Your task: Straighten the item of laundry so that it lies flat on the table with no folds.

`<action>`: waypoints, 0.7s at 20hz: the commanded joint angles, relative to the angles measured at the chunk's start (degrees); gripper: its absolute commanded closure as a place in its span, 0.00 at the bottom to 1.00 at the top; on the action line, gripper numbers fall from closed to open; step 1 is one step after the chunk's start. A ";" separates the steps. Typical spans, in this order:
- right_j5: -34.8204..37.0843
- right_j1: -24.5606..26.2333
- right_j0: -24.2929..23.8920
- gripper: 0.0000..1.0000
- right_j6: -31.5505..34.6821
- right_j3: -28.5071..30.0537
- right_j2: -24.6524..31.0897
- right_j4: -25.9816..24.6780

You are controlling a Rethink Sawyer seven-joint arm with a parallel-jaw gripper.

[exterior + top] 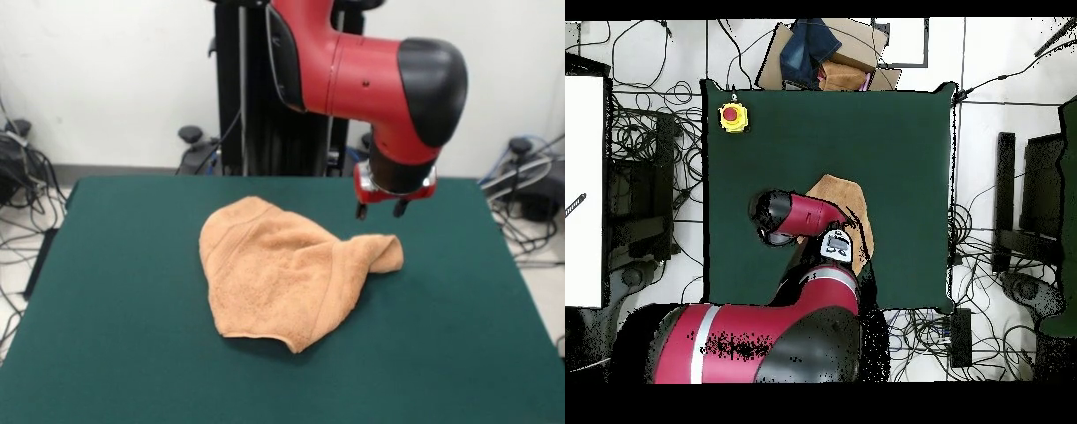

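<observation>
Towel (pixel 282 274) crumpled (folded corner), green table (pixel 106 336), cabled floor (pixel 645 120)

A plain white wall (pixel 106 79) rises behind, and tangled black cables (pixel 22 190) sprawl over the pale floor (pixel 543 291).

1. In the overhead view the arm (pixel 800 215) covers much of the towel (pixel 840 195), so its lower left part is hidden.
2. In the front view the gripper (pixel 381 212) is small; its fingers are visibly spread apart.
3. The table (pixel 106 353) is cut off at the frame's bottom edge.
</observation>
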 commanded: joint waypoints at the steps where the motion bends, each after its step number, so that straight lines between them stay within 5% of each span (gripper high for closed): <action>1: -12.50 -2.90 4.69 0.00 24.76 4.79 -5.35 3.46; 14: -5.76 -10.37 4.76 0.00 22.13 6.22 -7.98 2.59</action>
